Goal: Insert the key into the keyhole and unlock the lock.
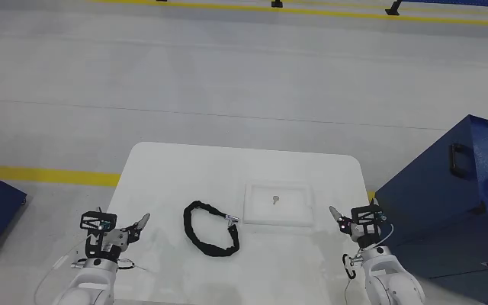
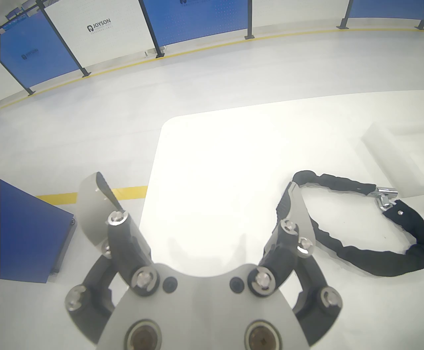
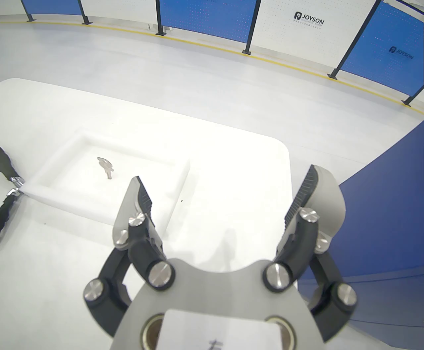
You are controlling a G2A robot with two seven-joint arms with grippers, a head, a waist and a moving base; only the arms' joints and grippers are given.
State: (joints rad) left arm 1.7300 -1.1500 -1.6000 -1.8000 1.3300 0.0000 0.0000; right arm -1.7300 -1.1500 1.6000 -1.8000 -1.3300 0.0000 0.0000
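Hovering over the near edge of the white round-cornered table [image 1: 168, 175], my two claws sit well apart, one at each near corner. The left gripper [image 2: 195, 184] is spread wide and holds nothing. The right gripper [image 3: 224, 175] is just as wide and also holds nothing, with bare tabletop between its ribbed black finger pads [image 3: 299, 195].

Just beyond the left claw, toward the table's middle, lies the black fabric-sleeved chain lock [image 1: 187, 225], curled into a closed loop flat on the surface. In the left wrist view one finger overlaps the chain's nearest bend, so I cannot tell how close they really are. The chain's silver metal lock head [image 2: 384, 195] points toward the right side and rests just beside the corner of the shallow white foam tray [image 1: 279, 221].

That tray sits between the chain and the right claw, a little farther in. The small silver key [image 3: 106, 166] lies flat inside its recess, near the middle and apart from the walls. The tray's raised rim stands between my right claw and the key.

Off the table's right side stands a large dark blue case with a black handle [image 1: 450, 191], close to the right arm. A yellow floor line [image 1: 61, 177] runs past the left side, and blue and white partition panels [image 3: 285, 20] on black feet line the far floor.
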